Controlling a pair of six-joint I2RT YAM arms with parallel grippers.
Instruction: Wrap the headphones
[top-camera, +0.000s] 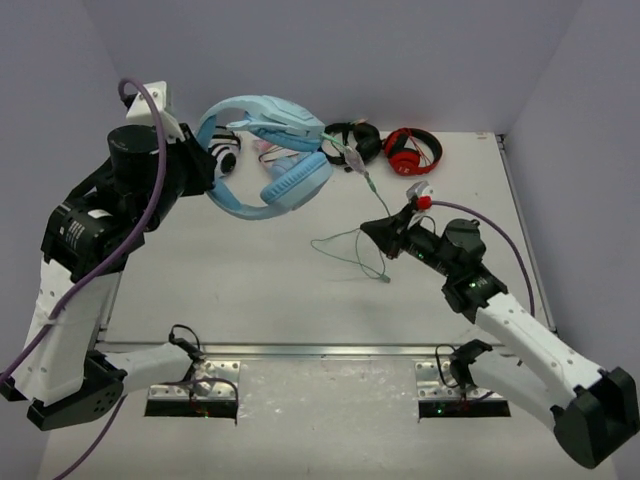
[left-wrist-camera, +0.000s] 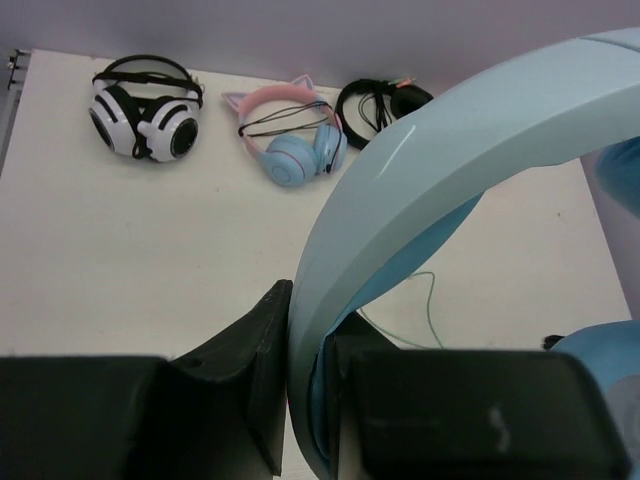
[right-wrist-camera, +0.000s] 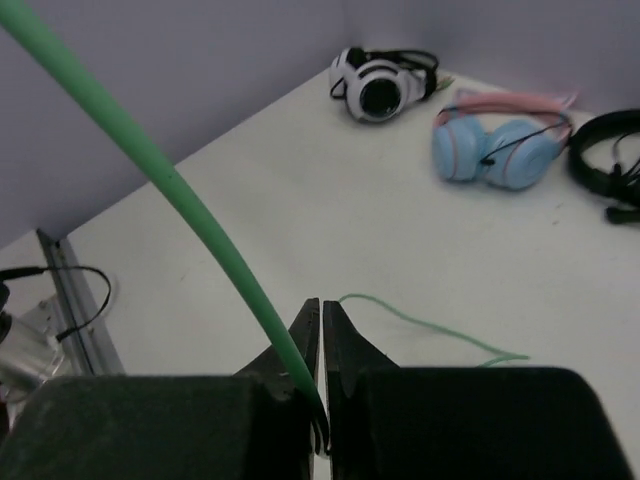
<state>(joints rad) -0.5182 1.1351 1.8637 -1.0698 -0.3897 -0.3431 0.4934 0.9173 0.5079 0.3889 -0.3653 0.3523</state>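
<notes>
The large light-blue headphones (top-camera: 272, 150) hang in the air above the back left of the table. My left gripper (top-camera: 205, 172) is shut on their headband (left-wrist-camera: 330, 300), which rises between the two fingers in the left wrist view. Their thin pale-green cable (top-camera: 335, 236) drops from the ear cups, and a loop of it lies on the table. At mid-table my right gripper (top-camera: 372, 230) is shut on the cable (right-wrist-camera: 190, 200), which runs slanting down into the closed jaws. The loose end trails on the table (right-wrist-camera: 430, 320) beyond the fingertips.
Along the back wall lie a white-and-black pair (left-wrist-camera: 145, 118), a small blue pair with a pink cat-ear band (left-wrist-camera: 290, 145), a black pair (top-camera: 352, 140) and a red pair (top-camera: 413, 150). A metal rail (top-camera: 320, 350) runs along the table's near edge.
</notes>
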